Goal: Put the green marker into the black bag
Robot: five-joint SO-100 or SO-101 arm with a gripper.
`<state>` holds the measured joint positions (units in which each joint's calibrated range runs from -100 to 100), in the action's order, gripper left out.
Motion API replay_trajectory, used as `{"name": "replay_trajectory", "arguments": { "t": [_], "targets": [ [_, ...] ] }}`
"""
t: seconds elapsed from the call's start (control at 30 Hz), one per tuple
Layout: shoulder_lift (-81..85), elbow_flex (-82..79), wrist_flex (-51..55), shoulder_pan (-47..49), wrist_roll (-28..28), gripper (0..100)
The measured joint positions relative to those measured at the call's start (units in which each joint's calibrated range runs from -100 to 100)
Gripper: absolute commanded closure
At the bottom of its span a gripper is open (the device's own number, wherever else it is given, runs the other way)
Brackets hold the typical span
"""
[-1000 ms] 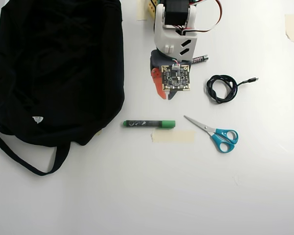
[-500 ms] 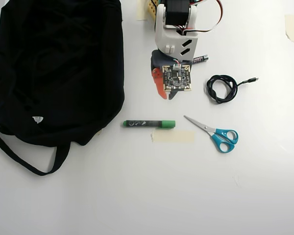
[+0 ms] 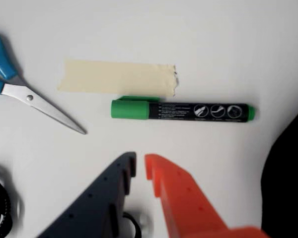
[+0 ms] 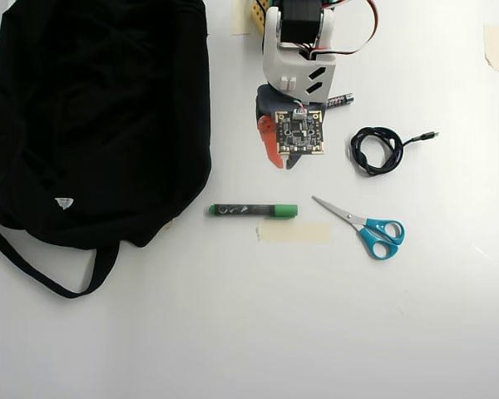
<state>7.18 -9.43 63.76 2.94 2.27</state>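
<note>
On the white table [image 4: 233, 332] lie 1 green marker [image 4: 254, 210], 1 black bag [image 4: 91, 116], 1 pair of blue-handled scissors [image 4: 366, 228], 1 coiled black cable [image 4: 377, 150] and 3 strips of beige tape [image 4: 293, 232]. The marker lies flat, cap toward the scissors, just beside one strip of tape and near the bag's lower edge, touching neither bag nor scissors. The gripper [image 4: 284, 164] hovers above the marker in the overhead view; in the wrist view its 2 fingers [image 3: 176, 193], 1 dark and 1 orange, are nearly together around a narrow gap, holding nothing. Bare table lies between them and the marker.
</note>
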Motion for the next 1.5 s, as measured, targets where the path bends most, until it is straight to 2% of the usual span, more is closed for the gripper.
{"name": "replay_trajectory", "arguments": {
  "t": [0.43, 0.93, 1.3, 1.5],
  "targets": [
    [0.0, 0.0, 0.0, 2.3, 0.2, 98],
    [0.0, 0.0, -0.3, 0.6, 0.2, 98],
    [-3.6, -6.8, -17.9, -2.2, 0.2, 98],
    [-10.7, -7.1, -20.4, -1.8, 0.2, 98]
  ]
}}
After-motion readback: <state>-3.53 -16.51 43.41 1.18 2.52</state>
